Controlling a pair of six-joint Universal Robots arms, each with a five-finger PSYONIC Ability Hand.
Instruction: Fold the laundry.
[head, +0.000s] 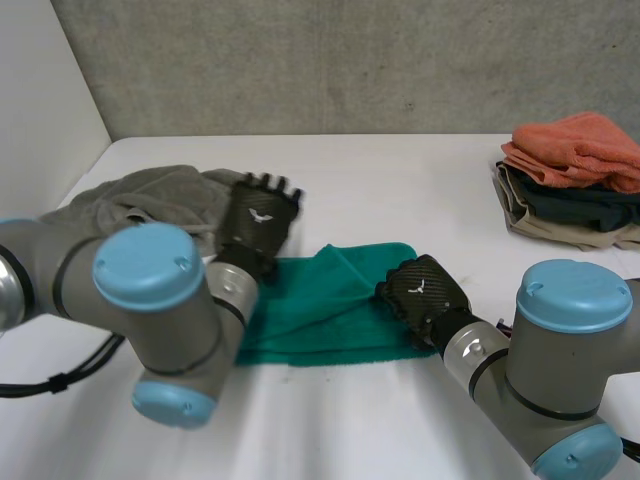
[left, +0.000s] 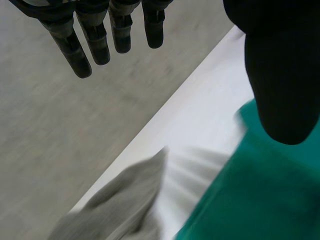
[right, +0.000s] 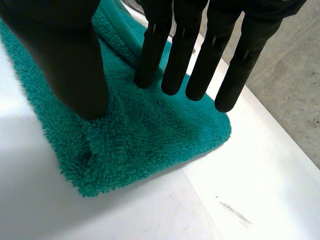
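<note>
- Surface (head: 400, 430): white. It carries all the laundry, and its near strip lies bare.
- Teal towel (head: 320, 320): lies near and central, mostly flat. A raised ridge runs from its far edge toward the right. It is judged to be the piece now in work.
- Right hand (head: 425, 290): sits at the towel's right edge. Its fingers (right: 152, 50) are straight and the thumb is partly spread, so it is about half open. It is resting on the towel's right corner, in contact with the pile. It is probably placed there to pin or gather that edge for a fold.
- Left hand (head: 258, 218): is raised at the towel's far left corner, beside the grey cloth. Its fingers (left: 75, 50) are straight and empty, so it is released. It is moving quickly above the table.
- Grey cloth (head: 150, 200): lies crumpled at far left, next to the towel. It is judged to be unfolded work in waiting.
- Folded stack (head: 575, 180): sits far right, well apart. Orange lies on top, with dark and beige pieces beneath. It is presumably kept clear of the working area.
</note>
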